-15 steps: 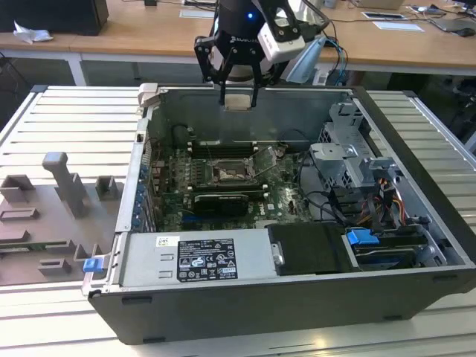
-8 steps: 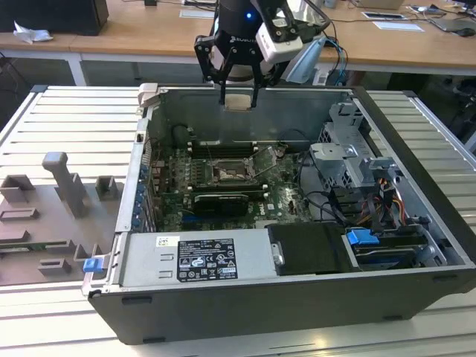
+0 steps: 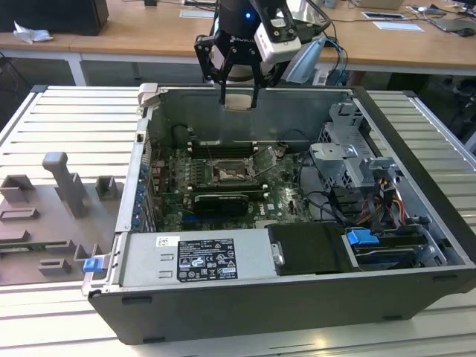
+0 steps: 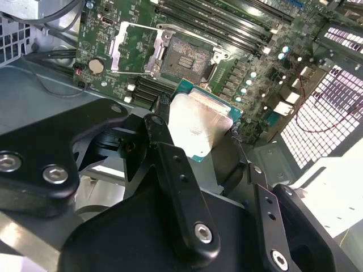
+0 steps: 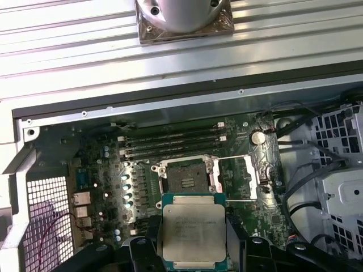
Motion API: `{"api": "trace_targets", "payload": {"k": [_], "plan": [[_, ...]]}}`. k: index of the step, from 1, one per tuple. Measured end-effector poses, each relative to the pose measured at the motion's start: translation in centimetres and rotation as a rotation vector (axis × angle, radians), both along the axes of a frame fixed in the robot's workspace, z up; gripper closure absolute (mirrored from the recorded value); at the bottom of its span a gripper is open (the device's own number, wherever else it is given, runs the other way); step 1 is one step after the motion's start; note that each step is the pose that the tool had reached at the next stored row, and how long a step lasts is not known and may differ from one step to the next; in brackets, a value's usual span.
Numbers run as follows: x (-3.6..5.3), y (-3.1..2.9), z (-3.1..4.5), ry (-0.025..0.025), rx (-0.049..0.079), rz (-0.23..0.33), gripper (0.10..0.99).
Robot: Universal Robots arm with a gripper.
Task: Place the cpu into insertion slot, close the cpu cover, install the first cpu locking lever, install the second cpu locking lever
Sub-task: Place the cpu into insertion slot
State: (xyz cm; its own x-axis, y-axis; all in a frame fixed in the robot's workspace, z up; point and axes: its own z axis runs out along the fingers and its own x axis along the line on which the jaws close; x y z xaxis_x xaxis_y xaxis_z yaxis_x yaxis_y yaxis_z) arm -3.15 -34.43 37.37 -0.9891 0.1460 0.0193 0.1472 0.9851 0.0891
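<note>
Holding cpu over the open case

Gripper [image 3: 239, 101] fingers [image 4: 170, 164] are closed on the cpu [image 5: 193, 231], pinching two opposite edges. The chip lies flat between them, metal top up. In the exterior view it hangs above the case [image 3: 297, 312] far wall, well apart from the slot [image 5: 184, 176], which sits bare on the board [image 5: 108, 170] below. Cover [image 5: 235, 179] is flipped open beside the slot. Arm points straight down.

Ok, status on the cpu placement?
Gripper shut on flat square silver-topped cpu, up above the open dark computer case. Dark square insertion slot empty, silvery metal cpu cover open. Nothing lying across the slot.
</note>
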Motion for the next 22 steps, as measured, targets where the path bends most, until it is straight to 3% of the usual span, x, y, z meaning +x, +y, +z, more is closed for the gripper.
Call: {"api": "trace_targets", "payload": {"k": [15, 22], "plan": [[0.0, 0.0, 0.0, 0.0, 0.0, -0.036, 0.549], [0.0, 0.0, -0.05, 0.0001, 0.0, -0.089, 0.549]]}}
